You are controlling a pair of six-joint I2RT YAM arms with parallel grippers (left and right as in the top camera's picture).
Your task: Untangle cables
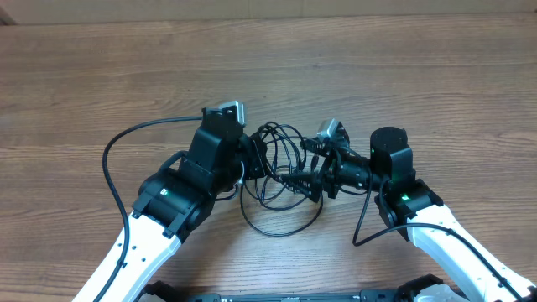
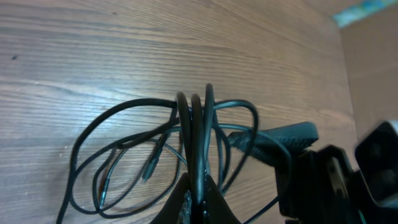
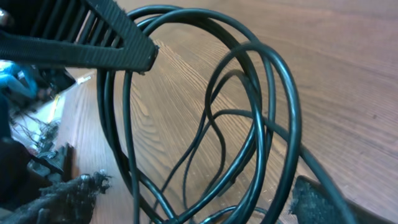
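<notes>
Mid-table, between the two arms, the cables (image 1: 281, 180) hang as one loose knot of thin black loops above the wooden table (image 1: 419, 75). The left gripper (image 1: 252, 158) is clamped on a bunch of about three strands at the knot's left side. The right gripper (image 1: 306, 164) reaches in from the right with its jaws wide and several loops passing between them, none pinched.

These cords look light, limp and fairly smooth. A pull on one strand will likely drag the whole knot unless the other hand anchors it, and a thin strand could slip from a loose pinch. A single strand at the edge of the knot, or a plug end, looks the better hold, not the crossed middle.

From above, the tangle's loops and both arms can be read. The left wrist view shows the pinched strands (image 2: 196, 124) rising side by side from the fingers, and a small plug (image 2: 151, 165) hanging over the wood to the left. The right wrist view shows the left gripper holding the open coils (image 3: 273, 106), with wood visible through them
</notes>
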